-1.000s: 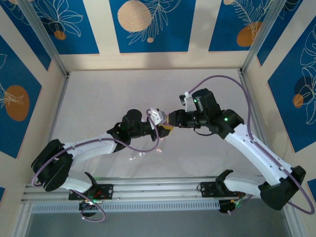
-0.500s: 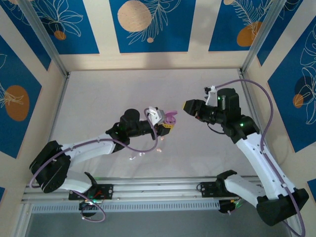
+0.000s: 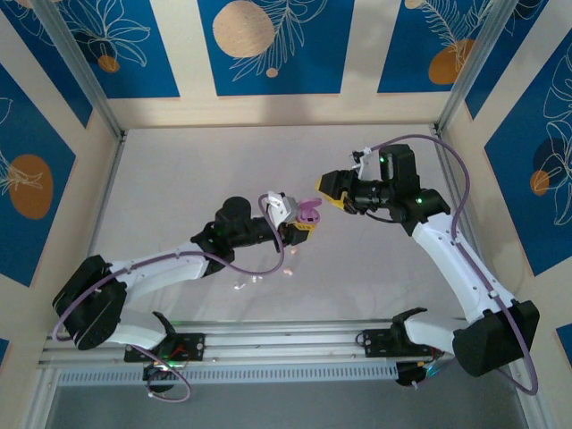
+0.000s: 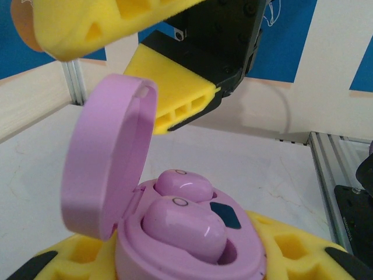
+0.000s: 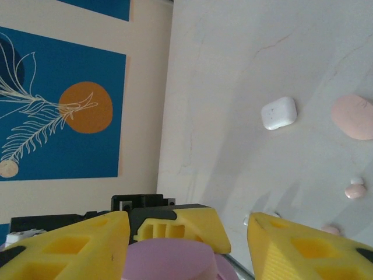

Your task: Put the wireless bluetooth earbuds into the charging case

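Observation:
My left gripper [image 3: 299,225] is shut on an open purple charging case [image 4: 192,256], held above the table. Its round lid [image 4: 108,160] stands up on the far side. Two glossy purple earbuds [image 4: 183,224] sit side by side in the case's wells. My right gripper [image 3: 328,187] hovers open just right of the lid [image 3: 309,213], nothing held between its yellow fingers [image 5: 64,248]. From the right wrist the lid [image 5: 169,259] lies low between those fingers. A loose pink earbud [image 5: 354,191] lies on the table.
A shut white case [image 5: 278,112] and a shut pink case [image 5: 354,116] lie on the table. Small loose earbuds [image 3: 288,271] lie near the left forearm. Walls with blue panels [image 3: 268,45] enclose the table on three sides.
A second ago the right gripper was against the case. It pulled away to the right, leaving the lid open, and has now come back close to the lid. The left gripper held still.

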Robot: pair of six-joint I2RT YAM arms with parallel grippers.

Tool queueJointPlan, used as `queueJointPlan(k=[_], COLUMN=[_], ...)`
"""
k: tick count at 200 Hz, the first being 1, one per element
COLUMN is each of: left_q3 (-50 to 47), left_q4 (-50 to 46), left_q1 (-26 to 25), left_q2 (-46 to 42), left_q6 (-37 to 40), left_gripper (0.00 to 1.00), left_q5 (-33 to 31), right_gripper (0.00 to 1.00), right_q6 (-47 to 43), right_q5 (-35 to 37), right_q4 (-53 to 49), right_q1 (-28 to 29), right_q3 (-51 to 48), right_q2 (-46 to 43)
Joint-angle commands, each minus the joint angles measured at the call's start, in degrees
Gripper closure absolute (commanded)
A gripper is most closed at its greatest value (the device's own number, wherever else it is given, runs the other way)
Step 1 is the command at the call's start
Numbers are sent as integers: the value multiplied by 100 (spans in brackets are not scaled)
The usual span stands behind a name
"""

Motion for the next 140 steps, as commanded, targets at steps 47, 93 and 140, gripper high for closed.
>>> queueJointPlan(k=[47,93,140], left_q3=[90,81,99], left_q4=[368,422,448], left_q1=[-64,-64,-72], left_q2=[-144,-150,-181], left_q6=[-108,-144,-170], left_gripper=[73,73,73], left_q5=[143,113,74], right_gripper=[45,45,45], right_q6=[-362,-451,-522], right_q5=[-484,-518,-651], right_q4=[-422,-483,-510], right_q1=[109,132,124], right_q3=[207,152,60], right_q2=[248,241,156])
